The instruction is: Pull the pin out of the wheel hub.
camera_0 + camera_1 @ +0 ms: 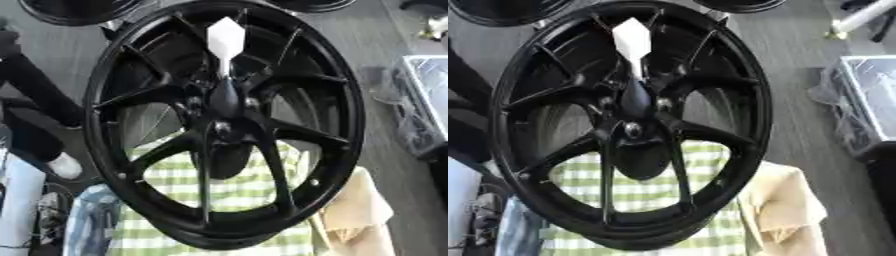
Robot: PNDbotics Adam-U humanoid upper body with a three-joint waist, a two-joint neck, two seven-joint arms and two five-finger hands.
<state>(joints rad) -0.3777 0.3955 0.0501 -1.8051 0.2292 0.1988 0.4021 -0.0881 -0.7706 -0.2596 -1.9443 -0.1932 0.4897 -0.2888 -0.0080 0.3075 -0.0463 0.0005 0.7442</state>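
Pin seated in hub; no robot hand in either view.

Black wheel (224, 122) lay nearly flat, face up, filling the view. At its hub (225, 102) a dark tapered pin (225, 95) sat in the centre, long axis running up from the wheel face, with a white tag (226, 39) at its upper end. Neither robot hand showed, so openness, hold and nearer arm: cannot tell. Below the hub, green-checked cloth (227, 192) showed through the spokes; tan cloth (363, 210) lay just beside the lower rim. Pull not yet begun.

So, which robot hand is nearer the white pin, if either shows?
Cannot tell: neither robot hand shows in either view. The white pin sticks out of the wheel hub.
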